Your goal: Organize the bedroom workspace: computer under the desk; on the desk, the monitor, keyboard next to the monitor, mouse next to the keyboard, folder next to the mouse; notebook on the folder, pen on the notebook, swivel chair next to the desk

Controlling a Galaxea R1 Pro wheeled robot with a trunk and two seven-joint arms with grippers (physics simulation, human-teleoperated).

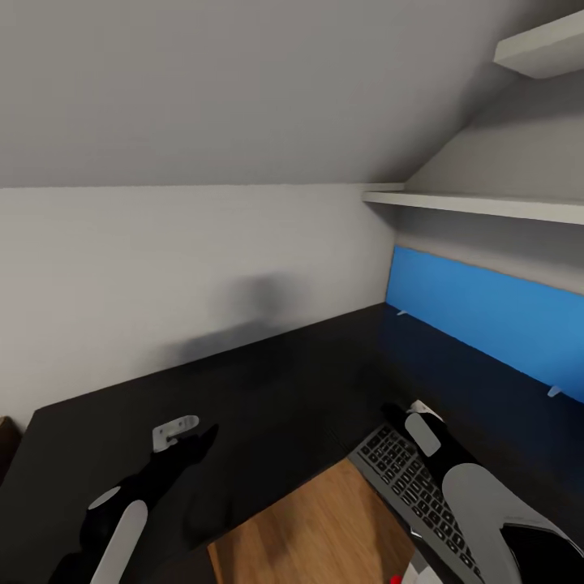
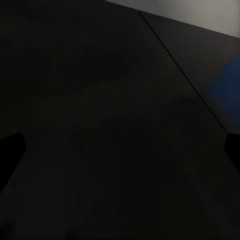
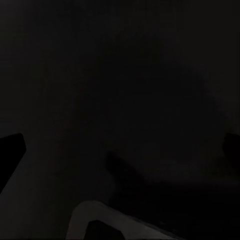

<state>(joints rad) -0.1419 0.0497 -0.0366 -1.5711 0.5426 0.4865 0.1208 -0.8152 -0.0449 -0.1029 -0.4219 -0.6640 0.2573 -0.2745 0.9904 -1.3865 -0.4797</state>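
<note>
Head view, looking down over a long black-topped desk (image 1: 268, 389) set in the corner of a room with pale grey walls. Two white wall shelves (image 1: 478, 204) up on the right, and a bright blue panel (image 1: 487, 312) standing along the desk's far right edge. Light wooden floor (image 1: 308, 527) visible in the notch of the desk, between the two arms.

Left gripper (image 1: 195, 442), black, at the end of a black and grey arm, stretched out low over the bare desk top; jaws too dark against the surface to tell whether open or closed. In the left wrist view, dark fingertips (image 2: 11, 150) at both side edges of the picture with plain desk top between them.

Right gripper (image 1: 399, 415) reaching forward just past the far end of a slim grey keyboard with black keys (image 1: 414, 487). Keyboard lying flat on the right part of the desk, directly beneath the right forearm and partly hidden by it. Right wrist view almost wholly dark; a pale curved edge faintly visible, unidentifiable. Cannot tell how these jaws stand either.
</note>
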